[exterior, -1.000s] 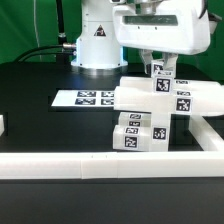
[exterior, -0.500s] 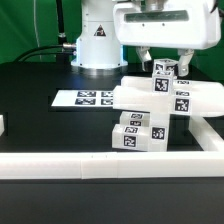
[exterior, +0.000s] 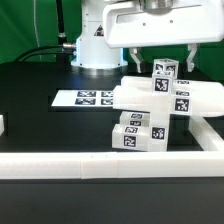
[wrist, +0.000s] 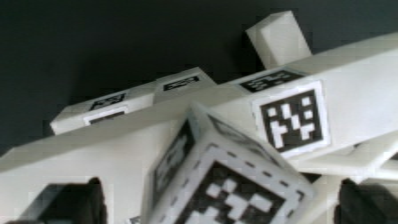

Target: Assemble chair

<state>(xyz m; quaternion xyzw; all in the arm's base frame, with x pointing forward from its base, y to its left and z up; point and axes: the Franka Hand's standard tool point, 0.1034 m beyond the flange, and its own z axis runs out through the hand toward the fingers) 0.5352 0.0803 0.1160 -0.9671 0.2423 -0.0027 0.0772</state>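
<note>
**Exterior view: tool let go, chair half-built**

Exterior view shows the tool (exterior: 161,52) hanging spread wide above the chair (exterior: 158,105), its two fingers (exterior: 136,55) apart on either side of the small tagged post (exterior: 164,70) that stands up from the top of the build; nothing is gripped.

The chair sits on the dark worktop (exterior: 40,115) at about 3 o'clock of the frame, tucked into the corner of the white border rail (exterior: 100,165), with the marker board (exterior: 88,98) just beside it at 9 o'clock.

By my reading, several parts are already joined: a broad tagged panel (exterior: 165,98) lies across lower blocks (exterior: 138,135), and the post looks seated on top. Whether it is fully home I cannot tell. The wrist view gives only a close, blurred look at tagged white faces (wrist: 285,115). The small white piece (exterior: 2,125) at 9 o'clock is an end of the border rail.
</note>
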